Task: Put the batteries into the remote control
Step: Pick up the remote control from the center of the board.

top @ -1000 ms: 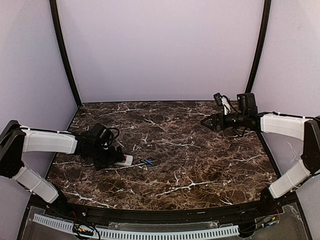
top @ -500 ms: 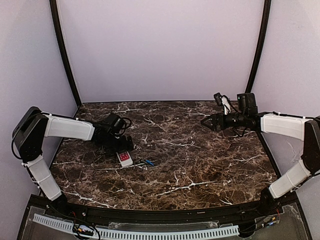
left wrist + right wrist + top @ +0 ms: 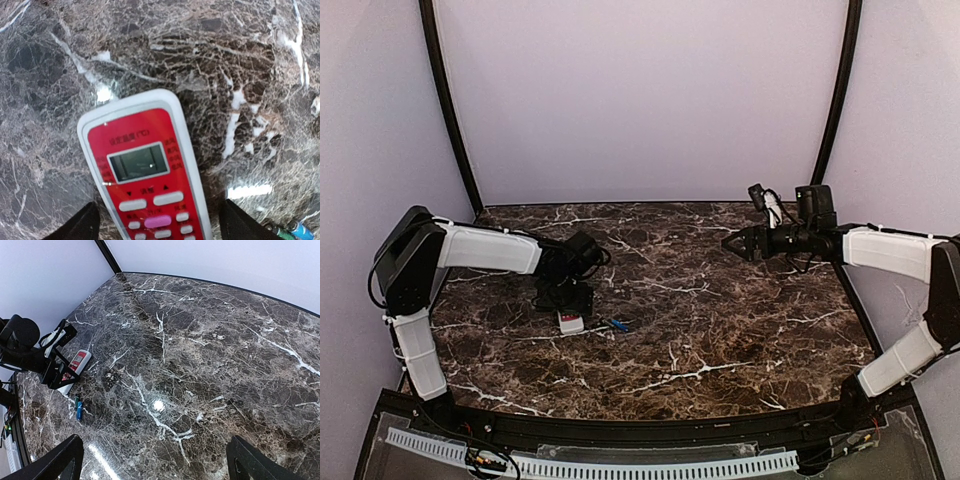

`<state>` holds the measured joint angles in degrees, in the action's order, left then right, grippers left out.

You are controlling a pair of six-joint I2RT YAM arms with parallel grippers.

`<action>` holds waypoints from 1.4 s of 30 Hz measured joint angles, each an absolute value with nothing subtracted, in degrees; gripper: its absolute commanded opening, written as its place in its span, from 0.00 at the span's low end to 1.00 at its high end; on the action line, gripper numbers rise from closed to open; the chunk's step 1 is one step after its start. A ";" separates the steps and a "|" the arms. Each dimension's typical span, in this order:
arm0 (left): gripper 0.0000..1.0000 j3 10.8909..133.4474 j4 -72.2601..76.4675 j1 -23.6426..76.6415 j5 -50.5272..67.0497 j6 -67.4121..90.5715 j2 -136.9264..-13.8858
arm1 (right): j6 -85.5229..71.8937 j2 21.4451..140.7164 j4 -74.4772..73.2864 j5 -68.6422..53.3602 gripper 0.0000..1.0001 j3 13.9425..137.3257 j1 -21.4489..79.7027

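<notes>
Straddling the white rectangular remote control [image 3: 145, 175], red button panel up on the dark marble counter [image 3: 740, 300], left hand [image 3: 159, 225] hangs spread, touching neither long edge; best close squarely, not nudging the thin bluish cylindrical batteries [image 3: 617, 324] just beside; right hand [image 3: 152, 460] spread, well apart.

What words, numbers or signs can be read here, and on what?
"(°C)": ends the Chinese line above the screen of the remote control; its characters are too blurred.
Down and up arrows: above two white buttons on it.
Other button labels: too small to read.
On the batteries: no readable print.
</notes>
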<state>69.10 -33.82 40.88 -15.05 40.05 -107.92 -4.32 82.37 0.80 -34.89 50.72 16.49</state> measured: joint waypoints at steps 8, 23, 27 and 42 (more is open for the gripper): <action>0.54 68.88 -34.61 41.93 -16.58 40.05 -107.90 | -4.34 81.80 0.78 -35.05 0.99 50.72 16.49; 0.67 65.36 -31.81 39.99 -12.93 39.57 -105.51 | -4.34 80.55 0.80 -36.07 0.99 50.72 16.49; 0.56 63.61 -29.32 39.24 -11.16 40.01 -104.57 | -4.36 80.55 0.80 -36.32 0.99 50.72 16.49; 0.45 65.06 -28.18 38.37 -0.14 22.70 -90.91 | -2.02 76.58 4.36 -47.35 0.99 48.88 16.95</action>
